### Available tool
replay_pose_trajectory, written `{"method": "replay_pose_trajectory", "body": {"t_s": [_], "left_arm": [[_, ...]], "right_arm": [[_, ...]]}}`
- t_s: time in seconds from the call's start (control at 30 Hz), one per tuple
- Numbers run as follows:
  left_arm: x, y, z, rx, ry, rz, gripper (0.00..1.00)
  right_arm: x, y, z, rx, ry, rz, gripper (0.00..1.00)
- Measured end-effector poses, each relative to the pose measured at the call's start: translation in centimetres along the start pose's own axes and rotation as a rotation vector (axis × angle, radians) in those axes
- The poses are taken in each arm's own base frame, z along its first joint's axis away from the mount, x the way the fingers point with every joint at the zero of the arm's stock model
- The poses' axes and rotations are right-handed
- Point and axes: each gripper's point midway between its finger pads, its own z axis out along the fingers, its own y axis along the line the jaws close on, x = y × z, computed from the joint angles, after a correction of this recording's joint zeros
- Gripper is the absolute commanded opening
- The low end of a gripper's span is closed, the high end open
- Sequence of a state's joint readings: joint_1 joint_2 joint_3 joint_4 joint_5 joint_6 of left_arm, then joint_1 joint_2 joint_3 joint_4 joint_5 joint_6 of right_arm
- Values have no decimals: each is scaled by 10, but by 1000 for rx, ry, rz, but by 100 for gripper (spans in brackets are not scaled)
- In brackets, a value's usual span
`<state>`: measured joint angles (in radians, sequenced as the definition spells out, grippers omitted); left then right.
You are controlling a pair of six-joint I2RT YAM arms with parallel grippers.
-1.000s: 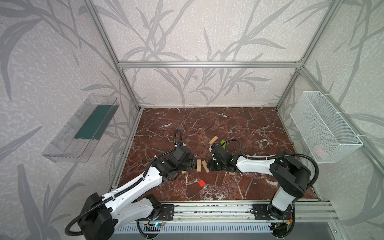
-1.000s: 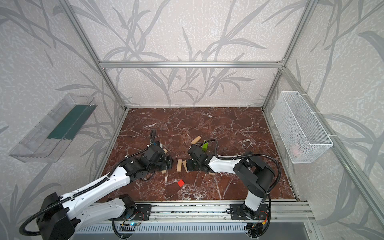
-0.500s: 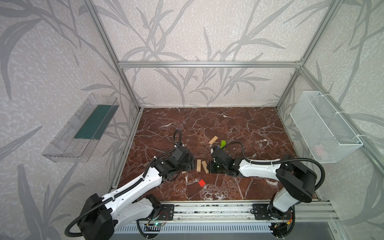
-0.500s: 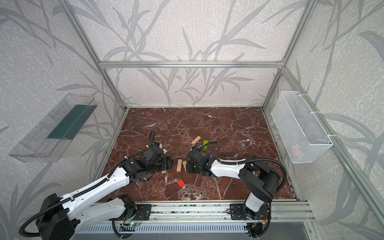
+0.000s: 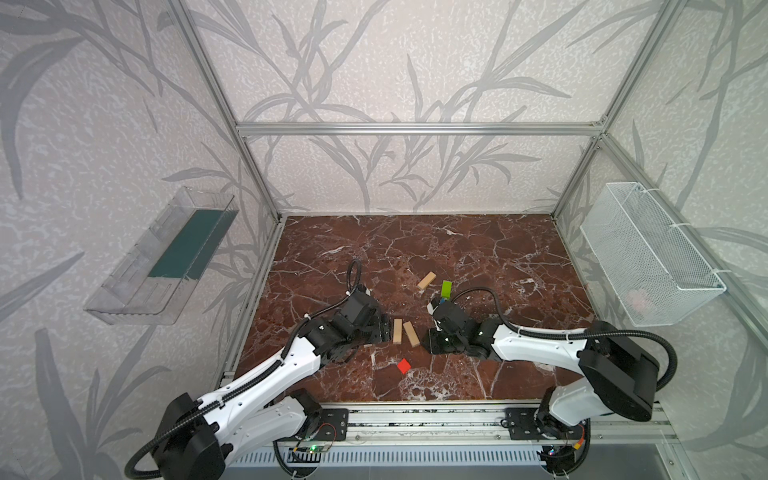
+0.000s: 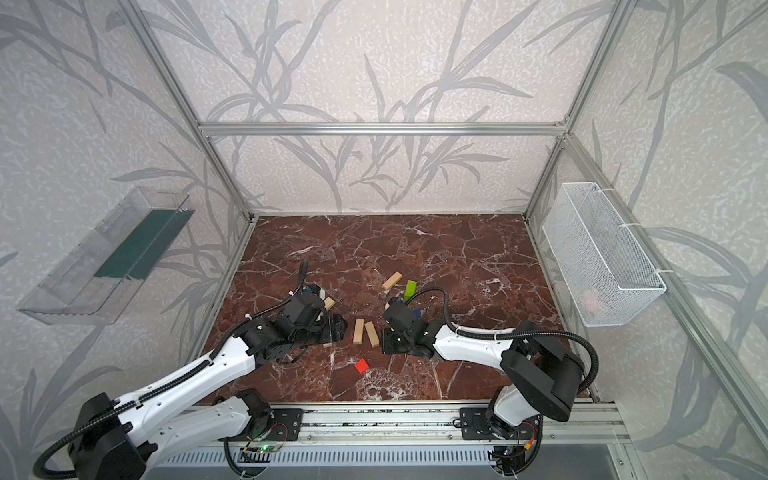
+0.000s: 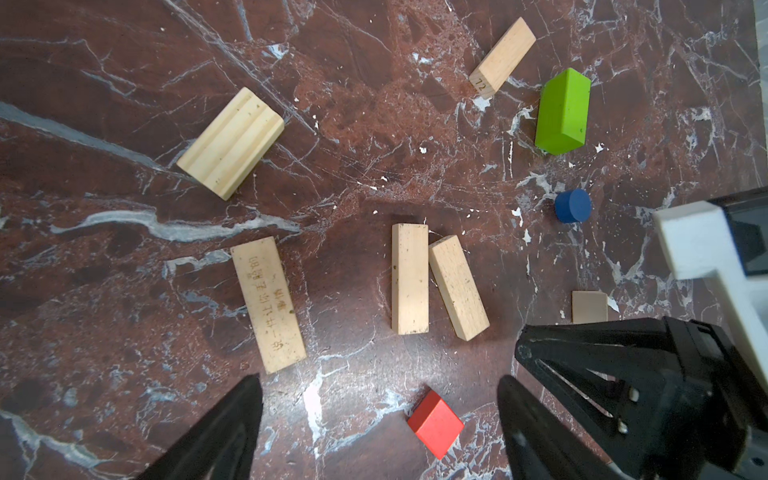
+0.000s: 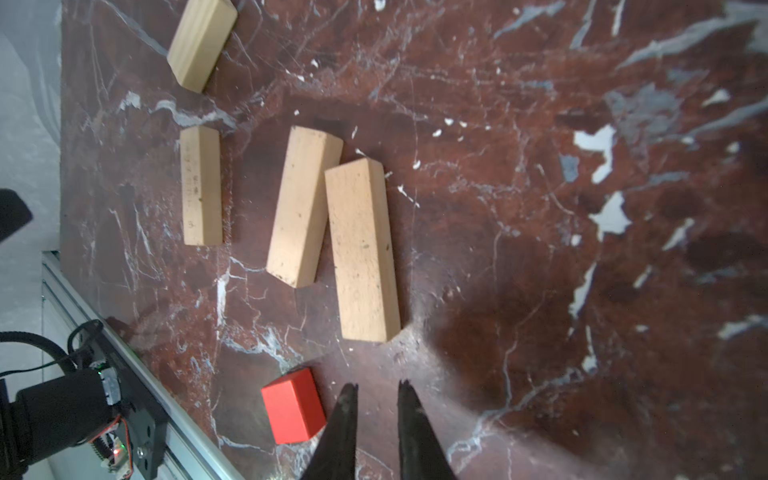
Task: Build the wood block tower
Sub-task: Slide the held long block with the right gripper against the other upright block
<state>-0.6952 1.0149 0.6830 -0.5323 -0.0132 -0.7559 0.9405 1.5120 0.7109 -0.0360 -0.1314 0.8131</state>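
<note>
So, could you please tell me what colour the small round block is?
Dark blue; the small round block shows best in the left wrist view.
</note>
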Motion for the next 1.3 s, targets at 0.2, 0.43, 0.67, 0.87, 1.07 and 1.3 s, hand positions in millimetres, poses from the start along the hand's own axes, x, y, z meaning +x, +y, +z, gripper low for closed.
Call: {"method": "replay_pose_trajectory", "body": {"t_s": [0.2,0.43,0.67,0.87,1.07,1.3], "left_arm": [[2,1,0,-2,8,5,86],[3,2,0,-7,13,5,86],[2,3,-1,-15,12,4,87],[2,5,-1,-24,8,4,87],[2,6,-1,-25,7,3,87],[1,6,-1,-27,8,4,87]], "right_arm": [[7,-11,12,33,33,-30,16],[9,-13,24,37,57,-65,13],[5,-4,31,11,60,-97,13],[7,4,34,-4,72,-127,13],[6,11,36,-24,76,-137,12],[6,23,37,-61,76,-153,12]]}}
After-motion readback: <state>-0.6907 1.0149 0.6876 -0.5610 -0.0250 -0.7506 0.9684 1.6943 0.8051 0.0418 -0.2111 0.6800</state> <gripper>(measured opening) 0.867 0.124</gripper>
